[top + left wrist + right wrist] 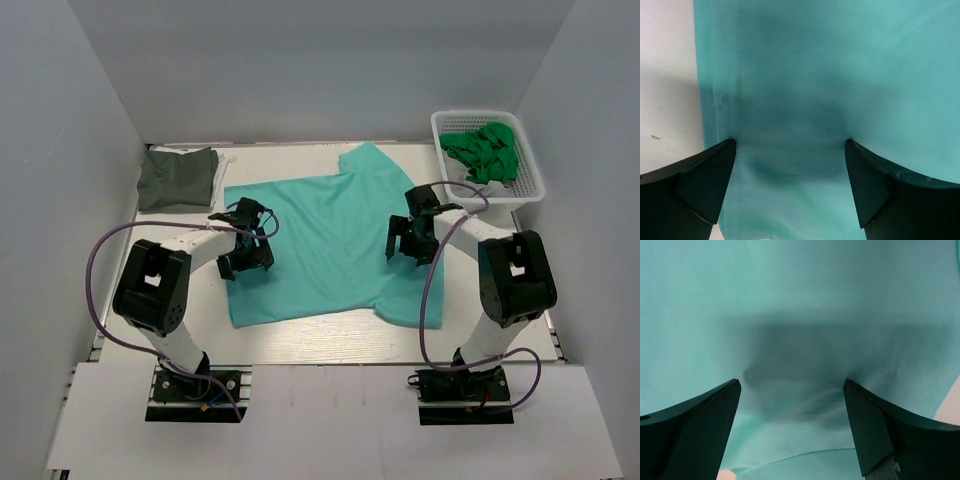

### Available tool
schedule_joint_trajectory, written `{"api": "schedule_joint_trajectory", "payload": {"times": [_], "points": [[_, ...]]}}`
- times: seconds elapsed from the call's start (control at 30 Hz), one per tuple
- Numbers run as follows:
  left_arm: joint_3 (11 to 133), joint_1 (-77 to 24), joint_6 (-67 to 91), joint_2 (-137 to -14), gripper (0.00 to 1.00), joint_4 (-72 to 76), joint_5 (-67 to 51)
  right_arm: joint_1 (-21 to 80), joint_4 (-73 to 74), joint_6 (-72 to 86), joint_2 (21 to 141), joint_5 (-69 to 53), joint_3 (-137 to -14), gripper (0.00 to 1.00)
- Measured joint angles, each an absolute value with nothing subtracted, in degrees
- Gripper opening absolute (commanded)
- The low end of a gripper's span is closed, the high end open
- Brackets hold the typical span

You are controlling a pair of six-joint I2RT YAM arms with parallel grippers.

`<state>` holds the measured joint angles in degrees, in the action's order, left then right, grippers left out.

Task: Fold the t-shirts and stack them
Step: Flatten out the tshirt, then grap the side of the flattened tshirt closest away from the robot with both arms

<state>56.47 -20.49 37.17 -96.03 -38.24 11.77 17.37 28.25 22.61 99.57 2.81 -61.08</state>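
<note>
Two open grippers poised over a spread teal cotton t-shirt, apparently before the first fold.

The shirt lies flat mid-table on the white table. The left gripper sits with jaws wide and empty just inside the shirt's side hem, and the right gripper sits likewise over the opposite half, probably so each can pinch a side. Bare tabletop borders the left hem. A folded grey t-shirt waits at the far-left corner, likely the stack, and a white mesh basket of crumpled green cloth stands far right, clear of the arms.
</note>
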Motion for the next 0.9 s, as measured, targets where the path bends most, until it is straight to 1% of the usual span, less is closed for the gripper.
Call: {"api": "schedule_joint_trajectory", "payload": {"times": [0.3,0.43,0.57,0.73,0.8,0.9], "points": [[66.54,-16.93,37.85,-104.57,1.00,-38.70,14.15,17.37,25.54,24.56,92.25,-0.45,-52.73,0.90],[71.46,-15.29,35.77,-107.94,1.00,-38.96,13.74,17.39,25.93,24.80,92.44,-1.69,-53.36,0.90],[74.22,-15.44,32.86,-108.20,1.00,-39.88,13.74,17.39,27.22,23.59,94.17,-2.11,-58.48,0.90],[76.14,-15.46,32.86,-103.20,1.00,-44.58,14.48,17.45,27.55,22.28,90.87,-1.85,-61.87,0.90],[75.75,-15.49,34.04,-99.07,1.00,-47.13,14.85,17.50,28.93,22.13,87.20,-1.52,-61.58,0.90],[71.09,-15.29,37.60,-90.04,1.00,-49.30,14.94,17.67,30.55,22.17,80.20,-1.28,-59.27,0.90]]}}
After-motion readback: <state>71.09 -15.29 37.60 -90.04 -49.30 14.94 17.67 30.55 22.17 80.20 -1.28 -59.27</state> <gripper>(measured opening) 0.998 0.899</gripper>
